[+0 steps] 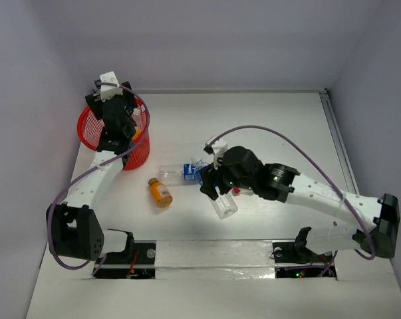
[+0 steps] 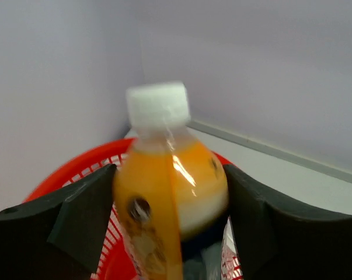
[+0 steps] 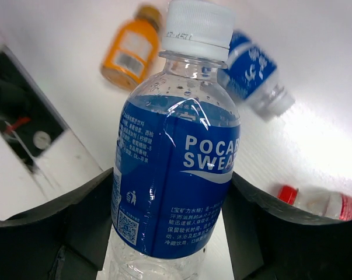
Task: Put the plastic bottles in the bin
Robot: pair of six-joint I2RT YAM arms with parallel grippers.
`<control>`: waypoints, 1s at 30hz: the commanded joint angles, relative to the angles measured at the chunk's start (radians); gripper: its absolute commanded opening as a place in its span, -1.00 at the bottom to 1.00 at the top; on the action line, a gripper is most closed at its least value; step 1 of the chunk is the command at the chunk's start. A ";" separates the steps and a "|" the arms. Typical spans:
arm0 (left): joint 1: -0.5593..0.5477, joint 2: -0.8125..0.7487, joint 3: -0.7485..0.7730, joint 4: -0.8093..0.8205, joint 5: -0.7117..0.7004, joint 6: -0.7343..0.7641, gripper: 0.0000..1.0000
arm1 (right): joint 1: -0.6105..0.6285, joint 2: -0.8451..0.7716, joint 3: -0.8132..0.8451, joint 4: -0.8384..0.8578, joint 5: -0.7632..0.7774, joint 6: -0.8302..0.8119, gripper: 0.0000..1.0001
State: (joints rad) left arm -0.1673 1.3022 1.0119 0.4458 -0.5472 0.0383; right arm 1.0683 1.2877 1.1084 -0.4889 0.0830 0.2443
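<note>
Right wrist: right gripper (image 3: 171, 181) clamps a clear blue-label bottle (image 3: 176, 151); left gripper (image 2: 170, 175) flanks a blurred orange bottle (image 2: 170, 198), grip unclear, above red mesh bin (image 2: 70, 169). Two orange, two blue-label, one red-cap (image 3: 319, 203)

1. Site type: robotics lab test cell.
2. Enclosure: bare white worktop (image 1: 267, 119) boxed in by plain walls (image 1: 220, 40).
3. Equipment: left arm (image 1: 94, 186) and right arm (image 1: 320, 193) bolted at the near edge, purple cables (image 1: 280, 133) exposed.
</note>
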 commanded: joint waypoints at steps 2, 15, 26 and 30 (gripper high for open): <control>0.009 -0.037 0.013 0.120 -0.080 0.068 0.66 | 0.007 -0.088 0.088 0.128 -0.018 0.015 0.24; 0.021 -0.122 0.310 -0.294 0.081 -0.246 0.98 | 0.007 0.087 0.280 0.653 -0.061 0.111 0.23; 0.031 -0.449 0.232 -0.501 0.507 -0.477 0.94 | 0.007 0.565 0.680 1.037 0.124 0.185 0.17; 0.031 -0.507 0.195 -0.521 0.582 -0.482 0.94 | -0.002 0.827 1.028 0.926 0.176 0.123 0.14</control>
State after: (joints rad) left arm -0.1421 0.8013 1.2476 -0.0353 -0.0761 -0.4026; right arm 1.0683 2.0094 1.9396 0.4095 0.1825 0.4110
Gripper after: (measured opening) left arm 0.973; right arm 0.710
